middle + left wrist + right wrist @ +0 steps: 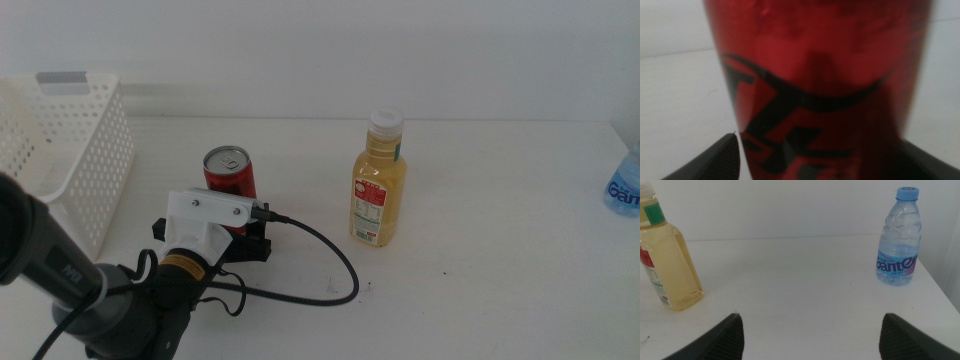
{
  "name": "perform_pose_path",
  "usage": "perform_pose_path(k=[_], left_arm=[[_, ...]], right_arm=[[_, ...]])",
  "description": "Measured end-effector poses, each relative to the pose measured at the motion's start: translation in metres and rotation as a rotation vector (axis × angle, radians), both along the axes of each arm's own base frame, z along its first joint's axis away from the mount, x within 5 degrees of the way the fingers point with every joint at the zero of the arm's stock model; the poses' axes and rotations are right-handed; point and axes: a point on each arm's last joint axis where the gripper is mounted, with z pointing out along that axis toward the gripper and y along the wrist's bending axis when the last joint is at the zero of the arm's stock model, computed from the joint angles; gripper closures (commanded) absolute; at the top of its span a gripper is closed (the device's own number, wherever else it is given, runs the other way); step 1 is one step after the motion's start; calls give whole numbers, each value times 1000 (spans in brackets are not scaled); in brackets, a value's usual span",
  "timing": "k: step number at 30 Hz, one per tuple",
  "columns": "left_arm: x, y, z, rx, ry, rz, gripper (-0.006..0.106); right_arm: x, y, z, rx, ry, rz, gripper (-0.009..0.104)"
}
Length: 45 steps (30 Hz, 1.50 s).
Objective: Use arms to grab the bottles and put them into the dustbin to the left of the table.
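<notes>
A red drink can [230, 175] with a silver top stands upright on the white table [480, 270], left of centre. My left gripper [228, 232] reaches it from the front left; in the left wrist view the can [820, 75] fills the picture with the jaws spread wide, one close on each side. A yellow juice bottle [378, 185] with a white cap stands to the can's right. The clear blue-capped water bottle [897, 240] stands near the table's right edge. My right gripper [812, 335] is open over bare table, away from both bottles. The white perforated dustbin [70, 160] stands at the left.
A black cable [330, 255] loops from the left wrist across the table in front of the juice bottle. The water bottle [625, 185] is cut off by the right border of the middle view. A pale wall runs behind the table.
</notes>
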Motion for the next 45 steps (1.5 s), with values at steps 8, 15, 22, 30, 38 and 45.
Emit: perform_pose_path(k=[8,15,22,30,38,45], left_arm=[[16,0,-7,4,8,-2,8],[17,-3,-7,5,3,-21,55],[0,2,21,37,-3,-64,96],[-22,9,101,35,107,-87,98],[-27,13,159,106,434,-115,98],[-12,27,205,202,687,-119,98]], right_arm=[[0,0,0,0,0,0,14],[0,0,0,0,0,0,14],[0,0,0,0,0,0,14],[0,0,0,0,0,0,14],[0,0,0,0,0,0,14],[0,0,0,0,0,0,14]])
